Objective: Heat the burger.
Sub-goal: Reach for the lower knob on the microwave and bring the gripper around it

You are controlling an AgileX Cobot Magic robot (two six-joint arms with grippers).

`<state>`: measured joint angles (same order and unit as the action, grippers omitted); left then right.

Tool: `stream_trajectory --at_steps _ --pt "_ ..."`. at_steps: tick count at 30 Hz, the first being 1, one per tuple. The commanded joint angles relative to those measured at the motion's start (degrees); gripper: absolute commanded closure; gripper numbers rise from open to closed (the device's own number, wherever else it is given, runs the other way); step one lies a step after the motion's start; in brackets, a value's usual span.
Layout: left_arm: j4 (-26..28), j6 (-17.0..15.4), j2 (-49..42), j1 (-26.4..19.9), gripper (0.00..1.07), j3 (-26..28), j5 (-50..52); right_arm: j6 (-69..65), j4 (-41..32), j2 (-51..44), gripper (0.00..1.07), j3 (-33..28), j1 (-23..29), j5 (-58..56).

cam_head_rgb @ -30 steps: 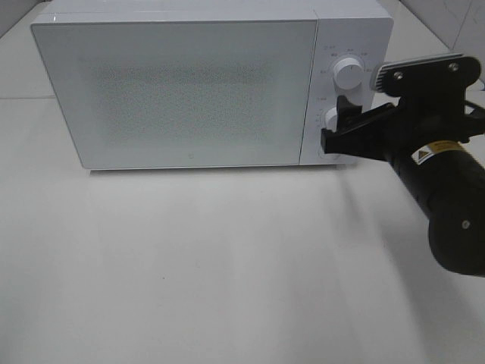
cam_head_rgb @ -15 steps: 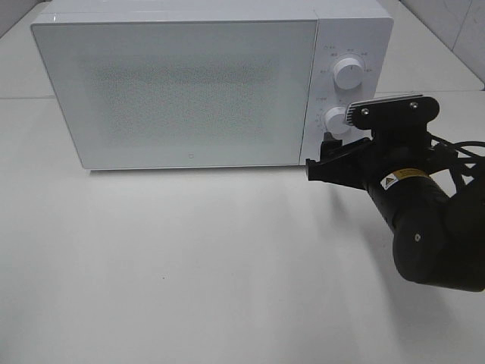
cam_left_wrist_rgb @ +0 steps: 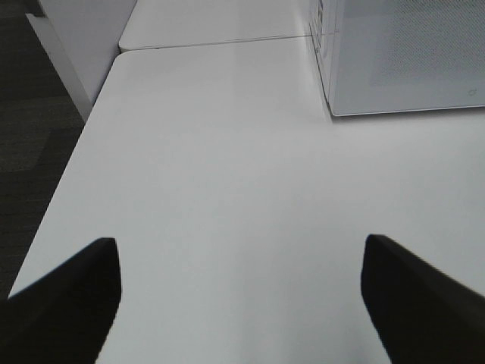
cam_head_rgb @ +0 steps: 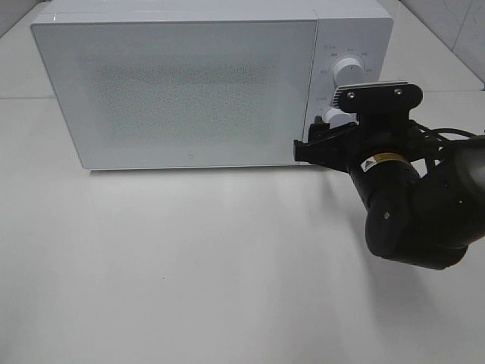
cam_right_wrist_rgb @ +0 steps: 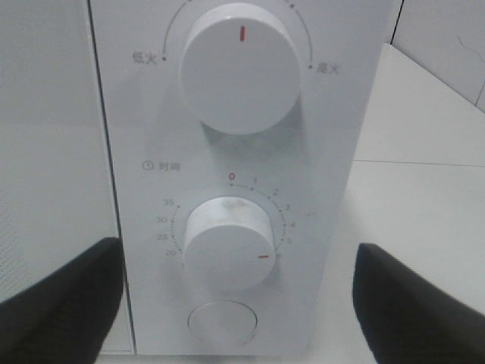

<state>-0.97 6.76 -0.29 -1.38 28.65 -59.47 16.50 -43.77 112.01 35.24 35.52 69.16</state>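
The burger is out of view. The white microwave [cam_head_rgb: 182, 91] stands at the back of the table with its door shut. My right gripper [cam_head_rgb: 309, 149] is open, its jaws wide apart in front of the bottom of the control panel, touching nothing. The right wrist view looks straight at the panel between the fingers [cam_right_wrist_rgb: 61, 303]: an upper knob [cam_right_wrist_rgb: 239, 68], a timer knob [cam_right_wrist_rgb: 227, 243] with its red mark turned off 0 to the lower right, and a round button [cam_right_wrist_rgb: 222, 321]. My left gripper [cam_left_wrist_rgb: 242, 303] is open over bare table, off the microwave's [cam_left_wrist_rgb: 409, 53] left end.
The white table [cam_head_rgb: 189, 265] spreads in front of the microwave. Its left edge [cam_left_wrist_rgb: 68, 174] drops to a dark floor. The right arm's black body [cam_head_rgb: 409, 212] hangs over the table at right. A wall stands behind at the right.
The right arm has swung left and down. Its gripper has gone from beside the timer knob to the lower edge of the panel. The jaws have stayed open.
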Motion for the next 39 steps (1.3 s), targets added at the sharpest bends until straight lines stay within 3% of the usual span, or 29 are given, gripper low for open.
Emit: stream_trajectory --at_steps 1,16,39 --pt "0.11 -0.34 -1.15 -0.11 0.26 -0.11 0.11 -0.23 -0.34 1.43 0.31 2.12 0.00 10.43" --pt "0.11 -0.34 -1.15 -0.11 0.26 -0.11 0.11 -0.23 -1.55 6.42 0.31 7.33 0.69 10.31" --pt "0.11 -0.34 -1.15 -0.11 0.26 -0.11 0.11 -0.23 -0.06 6.70 0.31 9.11 -1.49 10.60"
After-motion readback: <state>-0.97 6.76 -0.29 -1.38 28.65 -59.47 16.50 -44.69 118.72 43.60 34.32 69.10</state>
